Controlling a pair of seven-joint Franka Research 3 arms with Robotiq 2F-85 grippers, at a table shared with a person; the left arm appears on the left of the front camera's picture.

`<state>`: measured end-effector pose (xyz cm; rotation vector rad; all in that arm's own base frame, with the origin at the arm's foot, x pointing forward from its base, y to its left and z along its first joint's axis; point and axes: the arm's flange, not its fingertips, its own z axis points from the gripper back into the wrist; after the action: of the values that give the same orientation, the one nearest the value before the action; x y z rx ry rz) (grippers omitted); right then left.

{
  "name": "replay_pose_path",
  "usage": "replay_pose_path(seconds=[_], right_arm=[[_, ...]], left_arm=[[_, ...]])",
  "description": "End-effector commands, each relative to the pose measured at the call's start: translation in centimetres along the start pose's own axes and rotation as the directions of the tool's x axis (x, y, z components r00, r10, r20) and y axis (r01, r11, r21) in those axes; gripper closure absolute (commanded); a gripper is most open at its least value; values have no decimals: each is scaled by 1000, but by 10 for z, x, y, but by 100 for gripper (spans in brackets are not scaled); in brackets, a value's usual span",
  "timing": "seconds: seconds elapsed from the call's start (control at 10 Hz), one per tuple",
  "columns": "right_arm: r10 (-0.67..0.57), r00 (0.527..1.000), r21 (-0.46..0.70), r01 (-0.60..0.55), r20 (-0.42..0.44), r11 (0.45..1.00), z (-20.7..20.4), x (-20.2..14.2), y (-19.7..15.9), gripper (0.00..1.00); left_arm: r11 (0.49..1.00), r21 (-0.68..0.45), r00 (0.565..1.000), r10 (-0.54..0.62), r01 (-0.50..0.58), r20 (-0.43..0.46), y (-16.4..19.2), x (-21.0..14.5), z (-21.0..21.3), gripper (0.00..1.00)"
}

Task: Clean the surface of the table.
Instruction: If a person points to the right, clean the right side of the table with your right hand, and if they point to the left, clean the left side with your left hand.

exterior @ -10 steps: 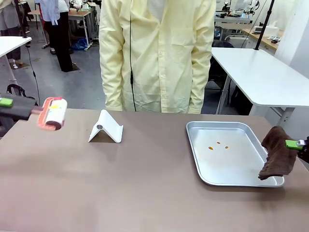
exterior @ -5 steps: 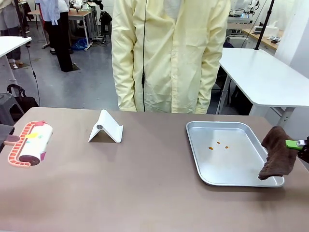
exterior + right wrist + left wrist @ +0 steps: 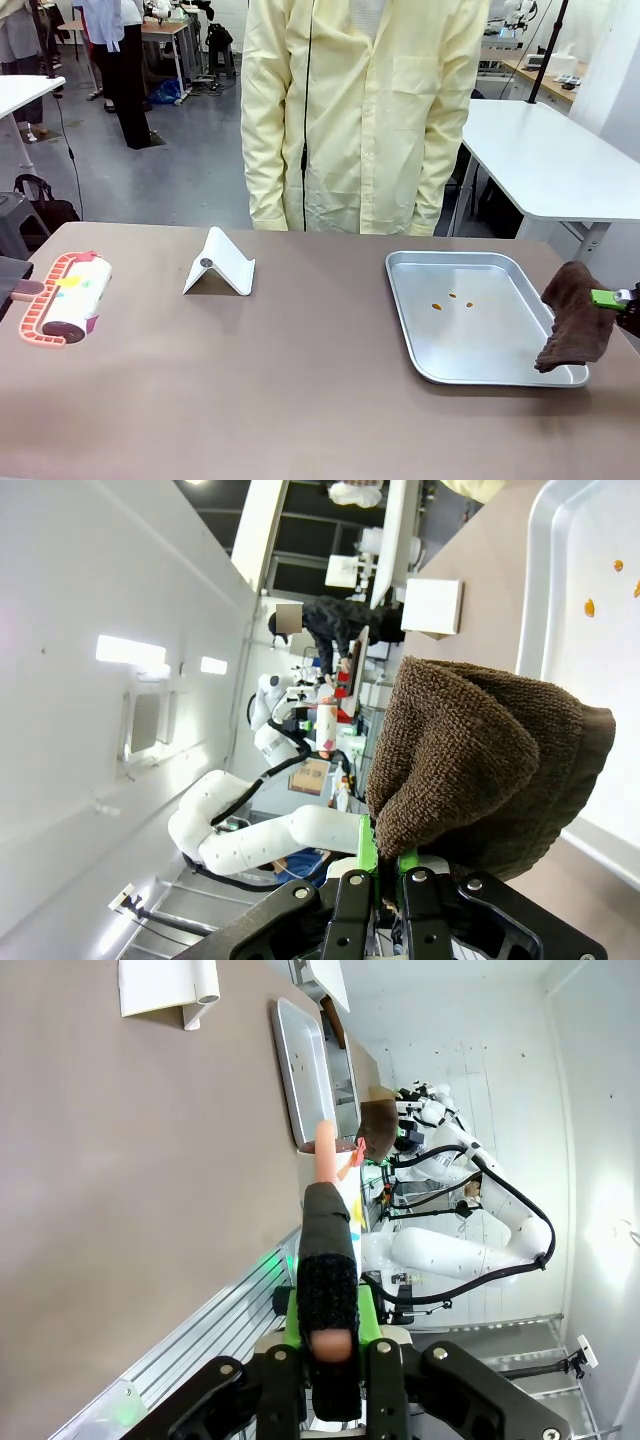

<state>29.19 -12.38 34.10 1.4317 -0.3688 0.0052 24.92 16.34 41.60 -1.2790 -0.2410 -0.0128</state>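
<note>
Left tool (image 3: 328, 1305) clamps handle of lint-roller (image 3: 65, 297), held up above desk (image 3: 300, 390) ahead for rolling; right tool (image 3: 388, 865) pinches brown cloth (image 3: 575, 325) hanging beneath, ready for wiping.

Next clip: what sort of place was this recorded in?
Probably a lab or workshop: a person in a pale yellow lab coat stands at the brown table, white work tables stand beside it, and benches crowded with equipment line the back of the room.
</note>
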Motion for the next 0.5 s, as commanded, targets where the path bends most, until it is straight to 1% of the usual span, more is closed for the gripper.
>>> replay_pose_path(seconds=[0.0,0.4], right_arm=[[0,1000,10,0,17,1000,-3,4,3,100],[0,1000,10,0,17,1000,-3,4,3,100]], left_arm=[[1000,-5,1000,-3,3,-2,-2,0,1,78],[1000,-5,1000,-3,3,-2,-2,0,1,78]])
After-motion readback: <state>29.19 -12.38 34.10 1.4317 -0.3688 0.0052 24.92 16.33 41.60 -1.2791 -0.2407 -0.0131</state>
